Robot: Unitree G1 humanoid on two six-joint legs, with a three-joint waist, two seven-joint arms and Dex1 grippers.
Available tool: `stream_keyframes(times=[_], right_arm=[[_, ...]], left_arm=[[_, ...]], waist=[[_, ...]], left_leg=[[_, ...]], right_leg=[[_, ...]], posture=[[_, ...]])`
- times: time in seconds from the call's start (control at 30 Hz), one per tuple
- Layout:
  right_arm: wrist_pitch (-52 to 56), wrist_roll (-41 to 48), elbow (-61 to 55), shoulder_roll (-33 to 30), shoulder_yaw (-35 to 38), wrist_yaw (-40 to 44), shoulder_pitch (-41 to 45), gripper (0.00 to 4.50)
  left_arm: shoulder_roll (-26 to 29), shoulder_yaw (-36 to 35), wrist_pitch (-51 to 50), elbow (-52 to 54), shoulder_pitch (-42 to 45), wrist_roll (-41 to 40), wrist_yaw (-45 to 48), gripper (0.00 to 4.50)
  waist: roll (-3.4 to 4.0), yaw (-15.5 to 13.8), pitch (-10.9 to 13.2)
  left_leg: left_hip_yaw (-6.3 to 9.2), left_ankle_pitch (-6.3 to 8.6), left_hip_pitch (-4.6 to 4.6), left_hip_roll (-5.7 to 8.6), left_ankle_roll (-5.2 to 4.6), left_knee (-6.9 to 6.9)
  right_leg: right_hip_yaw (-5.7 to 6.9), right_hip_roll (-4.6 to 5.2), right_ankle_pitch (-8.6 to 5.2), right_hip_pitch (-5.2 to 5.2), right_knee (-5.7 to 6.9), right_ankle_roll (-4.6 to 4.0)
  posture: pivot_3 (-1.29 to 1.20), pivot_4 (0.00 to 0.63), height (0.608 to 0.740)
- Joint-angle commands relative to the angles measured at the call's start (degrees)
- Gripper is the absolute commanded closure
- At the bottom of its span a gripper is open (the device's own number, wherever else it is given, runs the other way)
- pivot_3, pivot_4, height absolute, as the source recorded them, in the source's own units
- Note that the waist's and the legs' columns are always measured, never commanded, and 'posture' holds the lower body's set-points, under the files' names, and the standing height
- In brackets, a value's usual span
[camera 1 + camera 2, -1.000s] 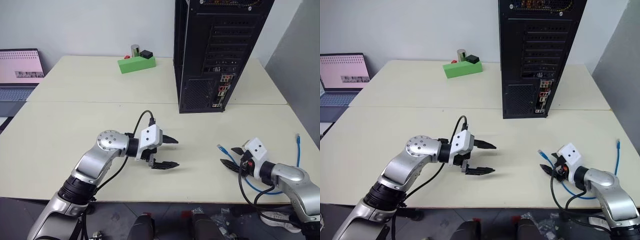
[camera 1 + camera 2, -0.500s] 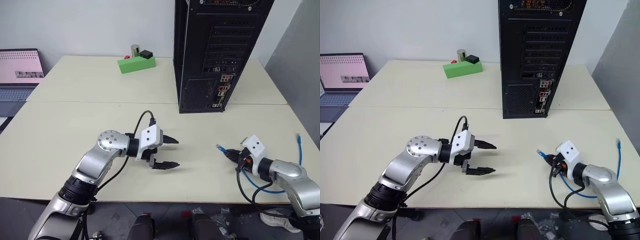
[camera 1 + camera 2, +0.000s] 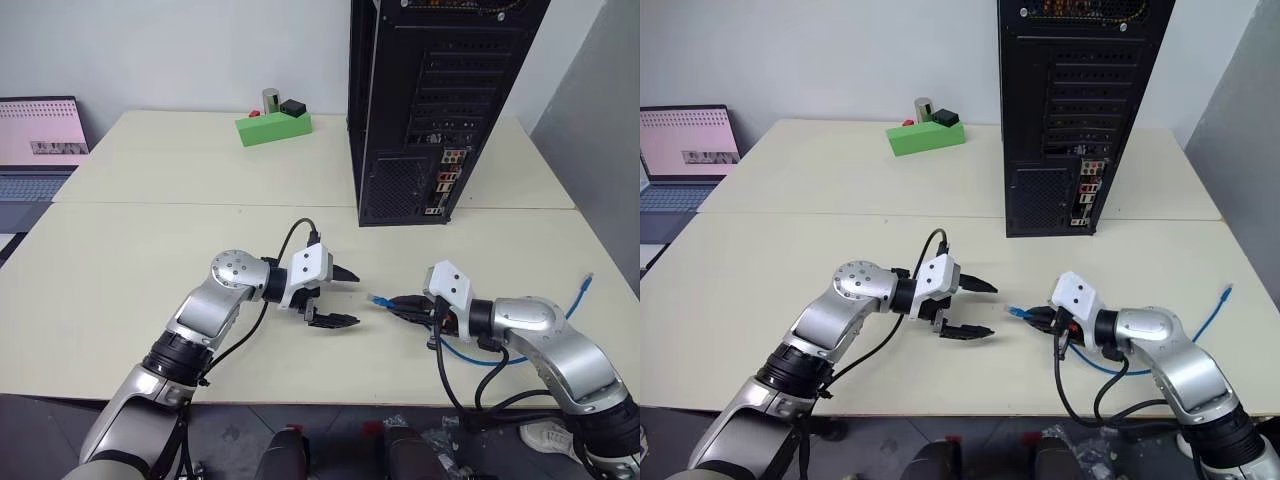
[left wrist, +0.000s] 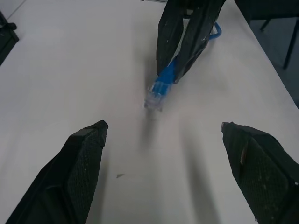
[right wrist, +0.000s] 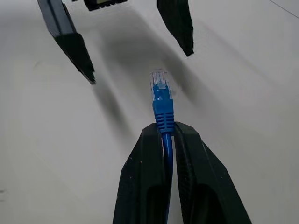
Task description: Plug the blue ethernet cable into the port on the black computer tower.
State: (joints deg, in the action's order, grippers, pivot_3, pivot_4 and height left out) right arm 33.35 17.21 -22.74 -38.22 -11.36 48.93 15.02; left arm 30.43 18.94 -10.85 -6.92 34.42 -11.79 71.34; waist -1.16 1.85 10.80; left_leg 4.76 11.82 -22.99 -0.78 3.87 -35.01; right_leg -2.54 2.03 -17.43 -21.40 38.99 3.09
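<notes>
The blue ethernet cable point(image 3: 378, 298) is pinched just behind its pale plug point(image 5: 159, 79) by my right gripper point(image 3: 405, 303), which is shut on it and holds the plug a little above the table. The rest of the cord loops back along the table to its other end point(image 3: 585, 282). My left gripper point(image 3: 352, 299) stands open, facing the plug from a short gap away, with nothing between its fingers point(image 4: 86, 158). The black computer tower point(image 3: 430, 110) stands upright at the back, its rear strip of coloured connectors point(image 3: 447, 180) turned toward me.
A green block point(image 3: 272, 127) with small items on it sits at the back of the table. A laptop point(image 3: 40, 140) is at the far left. A grey wall point(image 3: 600, 150) runs close along the right. The table's front edge point(image 3: 330, 402) lies just below both arms.
My right gripper has shut on the cable behind its plug, lifted it and carried it left toward the left gripper. The left gripper has edged slightly toward it, still open.
</notes>
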Motion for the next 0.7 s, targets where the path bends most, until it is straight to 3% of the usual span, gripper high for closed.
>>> stream_keyframes(times=[0.03, 0.23, 0.33, 0.7], right_arm=[[0.5, 1.2, -2.7, 0.4, -0.6, 1.1, 1.2, 4.45], [0.6, 0.7, -2.9, 0.7, -1.5, 1.4, 1.7, 4.46], [0.6, 0.4, -2.9, 1.1, -2.0, 1.2, 2.0, 4.46], [1.0, 0.2, -3.1, 1.5, -3.4, 1.3, 3.3, 4.46]], left_arm=[[-1.2, 0.3, 2.1, -0.3, 1.4, 0.5, 1.2, 0.35], [-1.9, 0.5, 2.2, -0.9, 1.7, 0.8, 2.7, 0.35], [-2.2, 0.6, 1.8, -1.0, 1.8, 0.6, 3.1, 0.79], [-2.9, 0.7, 1.9, -1.8, 1.8, 1.8, 3.0, 3.09]], waist=[[0.0, 0.0, 0.0], [0.0, 0.0, 0.0], [0.0, 0.1, 0.0], [0.0, 0.1, 0.0]], left_leg=[[0.0, 0.0, 0.0, 0.0, 0.0, 0.0], [0.0, 0.0, 0.0, 0.0, 0.0, 0.0], [0.0, 0.0, 0.01, 0.0, 0.0, 0.0], [0.02, 0.0, 0.0, 0.0, 0.0, 0.0]], right_leg=[[0.0, 0.0, 0.0, 0.0, 0.0, 0.0], [0.0, 0.0, 0.0, 0.0, 0.01, 0.0], [0.0, 0.0, 0.0, 0.0, 0.01, 0.0], [0.01, 0.0, 0.0, 0.0, 0.01, 0.0]], posture=[[0.0, 0.15, 0.74], [0.0, 0.15, 0.74], [0.0, 0.15, 0.74], [0.0, 0.15, 0.74]])
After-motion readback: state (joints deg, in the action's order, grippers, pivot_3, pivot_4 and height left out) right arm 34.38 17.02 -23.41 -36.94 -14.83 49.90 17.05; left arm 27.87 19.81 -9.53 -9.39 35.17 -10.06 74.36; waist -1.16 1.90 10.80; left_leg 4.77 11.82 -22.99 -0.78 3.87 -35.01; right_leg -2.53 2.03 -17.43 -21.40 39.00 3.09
